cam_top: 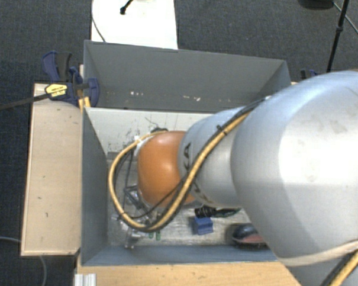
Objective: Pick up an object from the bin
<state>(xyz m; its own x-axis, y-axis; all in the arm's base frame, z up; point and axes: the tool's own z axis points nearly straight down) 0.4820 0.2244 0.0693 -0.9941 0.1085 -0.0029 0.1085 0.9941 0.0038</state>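
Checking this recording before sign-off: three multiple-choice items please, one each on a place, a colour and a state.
1. In the view, the gripper sits at the bin's: A) upper right B) lower left C) top centre.
2. The small block on the floor is: A) blue B) yellow C) white.
3. That block is: A) lifted B) outside the bin C) lying loose.
B: the gripper is low by the left wall. A: its colour is plain blue. C: it rests on the floor, apart from the gripper.
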